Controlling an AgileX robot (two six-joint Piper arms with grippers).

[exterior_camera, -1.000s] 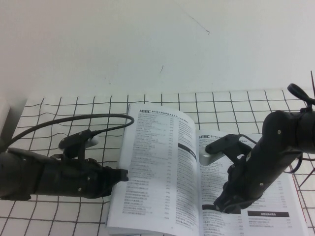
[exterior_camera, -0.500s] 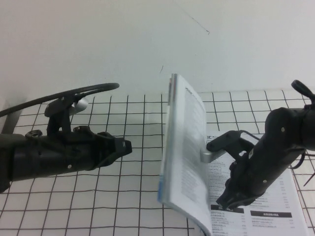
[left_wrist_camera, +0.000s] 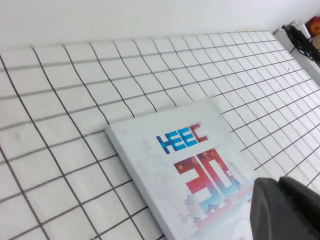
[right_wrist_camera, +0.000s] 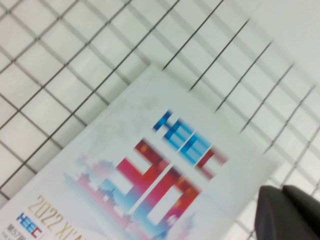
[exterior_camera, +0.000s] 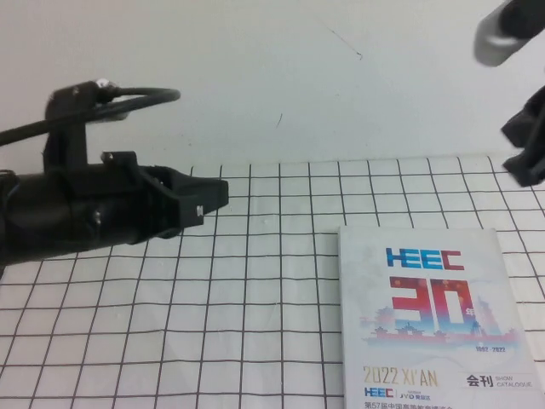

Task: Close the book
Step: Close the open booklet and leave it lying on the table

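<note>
Lying closed and cover up, the book (exterior_camera: 434, 315) is found at lower right on the grid mat (exterior_camera: 255, 298). The left gripper (exterior_camera: 213, 200) at middle left and the right gripper (exterior_camera: 528, 158) at upper right are held clear of it, judged to leave the cover free. Their opening cannot be told.

Closed book (exterior_camera: 438, 319) lies flat on the gridded table (exterior_camera: 255, 281), front cover up. The cover is white, with blue "HEEC" lettering, a red-and-blue "30" and gold "2022 XI'AN". It rests clear of both jaws, to the right of the left gripper (exterior_camera: 217, 198) and nearer than it, with the right gripper (exterior_camera: 526, 162) above its far right corner.
</note>
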